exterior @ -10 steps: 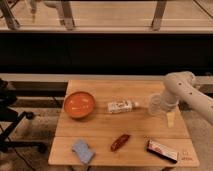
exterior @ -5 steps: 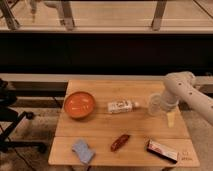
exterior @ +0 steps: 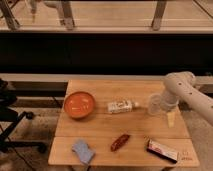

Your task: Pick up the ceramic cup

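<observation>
- The ceramic cup is on the right part of the wooden table, at mid depth. It lies just beside the cap end of a clear plastic bottle, which is on its side.
- The gripper hangs above the table at the end of the white arm, which reaches in from the right. It is right of the cup and higher than it.
- I cannot tell whether the gripper is open or already closed on the cup.
- Key relation: the cup lies left of the gripper and lower than it. Its axis looks roughly vertical, so a sideways closing grasp looks suitable.
- The bottle on the cup's left leaves little room, and a push leftward could knock it.
- Well apart from the cup are an orange bowl at the left, and a blue sponge, a red wrapped item and a dark snack packet along the near edge.
</observation>
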`<state>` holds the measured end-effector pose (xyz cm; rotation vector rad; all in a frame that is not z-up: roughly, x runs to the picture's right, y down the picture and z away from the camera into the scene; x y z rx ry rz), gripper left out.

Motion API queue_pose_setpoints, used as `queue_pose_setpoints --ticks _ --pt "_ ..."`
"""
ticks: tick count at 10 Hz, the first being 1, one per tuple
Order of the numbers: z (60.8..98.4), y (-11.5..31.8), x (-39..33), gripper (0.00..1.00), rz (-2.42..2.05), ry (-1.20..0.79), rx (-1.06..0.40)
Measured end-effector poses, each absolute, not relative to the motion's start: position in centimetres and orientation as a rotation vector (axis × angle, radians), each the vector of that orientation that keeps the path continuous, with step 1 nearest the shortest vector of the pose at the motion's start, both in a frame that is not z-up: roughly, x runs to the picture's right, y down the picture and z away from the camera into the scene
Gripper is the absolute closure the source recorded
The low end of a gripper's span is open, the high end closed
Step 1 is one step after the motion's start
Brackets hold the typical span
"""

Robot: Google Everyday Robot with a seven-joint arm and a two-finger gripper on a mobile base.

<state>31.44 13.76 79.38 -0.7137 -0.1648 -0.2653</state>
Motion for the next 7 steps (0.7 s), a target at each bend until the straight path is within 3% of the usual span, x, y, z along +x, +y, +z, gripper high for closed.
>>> queue_pose_setpoints --ticks 7 --pt "79.48 13.57 31.43 0.00 -0.286 -0.172 -0.709"
